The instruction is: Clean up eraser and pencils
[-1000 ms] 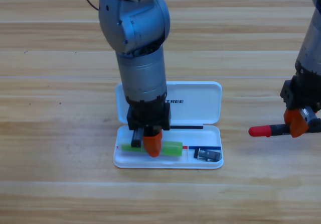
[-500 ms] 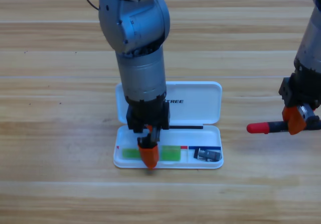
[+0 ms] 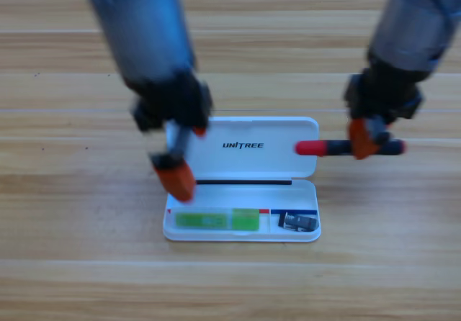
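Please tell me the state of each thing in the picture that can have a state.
White case: open, lid flat on the table.
Green pencil: lying in the case tray, free.
Eraser: lying in the tray, right end.
Black and red pencil: held level over the lid's right edge.
Left gripper: empty, above the case's left end.
Right gripper: shut on the black and red pencil.

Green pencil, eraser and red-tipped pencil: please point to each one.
green pencil (image 3: 216, 220): high view, middle of its barrel.
eraser (image 3: 298, 222): high view, its top face.
red-tipped pencil (image 3: 311, 147): high view, its red end.
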`<control>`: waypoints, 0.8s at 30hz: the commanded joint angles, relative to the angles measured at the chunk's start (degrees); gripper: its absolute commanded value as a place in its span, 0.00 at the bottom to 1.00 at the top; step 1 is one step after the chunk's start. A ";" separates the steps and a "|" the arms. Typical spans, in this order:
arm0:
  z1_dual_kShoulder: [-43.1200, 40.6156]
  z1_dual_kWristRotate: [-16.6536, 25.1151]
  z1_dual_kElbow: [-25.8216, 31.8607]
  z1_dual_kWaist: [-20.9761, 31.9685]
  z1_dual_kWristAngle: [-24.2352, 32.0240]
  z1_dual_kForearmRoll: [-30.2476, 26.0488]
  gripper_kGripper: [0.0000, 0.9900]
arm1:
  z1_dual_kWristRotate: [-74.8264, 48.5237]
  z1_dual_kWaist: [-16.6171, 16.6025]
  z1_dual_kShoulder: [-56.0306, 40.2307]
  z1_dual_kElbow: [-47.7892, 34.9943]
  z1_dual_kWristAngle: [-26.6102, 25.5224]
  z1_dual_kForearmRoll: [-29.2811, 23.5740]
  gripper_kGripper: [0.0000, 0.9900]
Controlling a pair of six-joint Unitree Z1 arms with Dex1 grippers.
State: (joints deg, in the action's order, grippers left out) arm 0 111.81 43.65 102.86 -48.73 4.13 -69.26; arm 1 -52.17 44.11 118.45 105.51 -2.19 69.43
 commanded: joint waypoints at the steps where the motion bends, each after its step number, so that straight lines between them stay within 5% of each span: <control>1: -15.13 5.21 -3.37 9.62 -0.71 -2.37 1.00 | 2.43 6.60 12.25 8.75 0.09 3.17 0.00; 12: -27.96 16.99 -10.57 29.48 5.09 -2.37 1.00 | 5.85 9.68 25.34 27.47 1.58 9.06 0.00; 24: -28.49 17.43 -14.97 30.89 8.35 -2.19 1.00 | 6.91 9.76 26.75 28.43 2.28 10.02 0.00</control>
State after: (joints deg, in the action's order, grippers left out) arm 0 83.79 60.49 89.87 -18.95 11.55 -71.01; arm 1 -45.92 52.35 141.93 134.13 -0.25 78.27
